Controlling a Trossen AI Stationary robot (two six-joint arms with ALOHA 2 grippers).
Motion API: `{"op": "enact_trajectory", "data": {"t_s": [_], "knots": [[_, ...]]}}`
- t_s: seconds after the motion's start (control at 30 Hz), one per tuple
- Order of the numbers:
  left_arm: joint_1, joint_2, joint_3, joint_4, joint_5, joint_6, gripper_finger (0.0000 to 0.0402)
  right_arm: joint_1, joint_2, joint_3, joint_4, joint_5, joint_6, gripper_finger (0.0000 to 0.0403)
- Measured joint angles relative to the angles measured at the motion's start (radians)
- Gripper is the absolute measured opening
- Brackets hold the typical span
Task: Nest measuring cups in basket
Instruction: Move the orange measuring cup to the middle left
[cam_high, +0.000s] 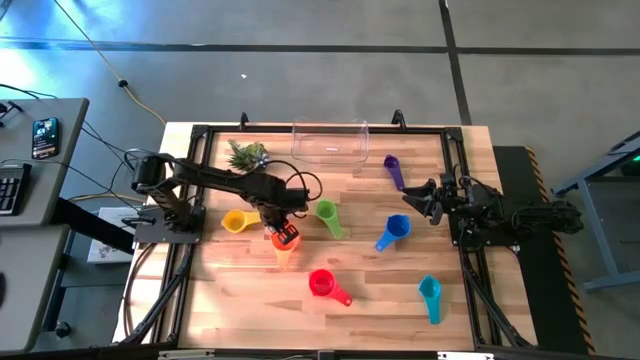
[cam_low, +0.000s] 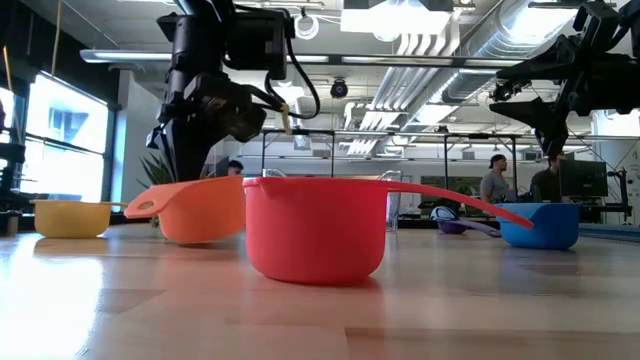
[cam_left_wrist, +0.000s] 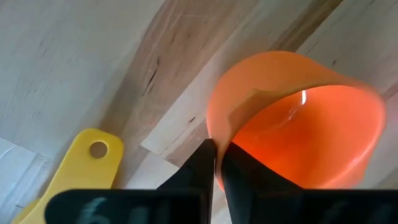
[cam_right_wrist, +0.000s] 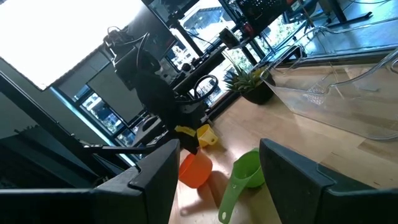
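Observation:
My left gripper (cam_high: 284, 236) is shut on the orange cup (cam_high: 285, 252), left of the table's middle; the cup also shows in the low view (cam_low: 200, 210). The yellow cup (cam_high: 235, 222) stands just left of it and the green cup (cam_high: 327, 216) to its right. The blue (cam_high: 393, 231), purple (cam_high: 393, 168), red (cam_high: 325, 285) and teal (cam_high: 430, 295) cups rest on the wood. The clear basket (cam_high: 330, 145) stands at the far edge. My right gripper (cam_high: 418, 197) hangs open above the table's right side, touching nothing. My left gripper pinches the orange cup's wall at the rim (cam_left_wrist: 217, 142), one finger inside (cam_left_wrist: 239, 177) and one outside (cam_left_wrist: 198, 171). The fingers come from above, pointing down. The cup hangs slightly tilted at table height (cam_low: 200, 238); whether its bottom touches the wood I cannot tell.
A spiky green plant (cam_high: 247, 153) stands left of the basket at the far edge. The yellow cup's handle (cam_left_wrist: 93, 155) lies close beside the orange cup. Bare wood shows between the green cup and the basket. People sit in the room beyond the table (cam_low: 493, 180).

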Motion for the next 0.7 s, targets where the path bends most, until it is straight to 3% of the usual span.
{"op": "enact_trajectory", "data": {"t_s": [0.7], "knots": [[0.026, 0.000, 0.000, 0.003, 0.003, -0.002, 0.0034, 0.000, 0.000, 0.000, 0.000, -0.005, 0.000, 0.0213]]}}
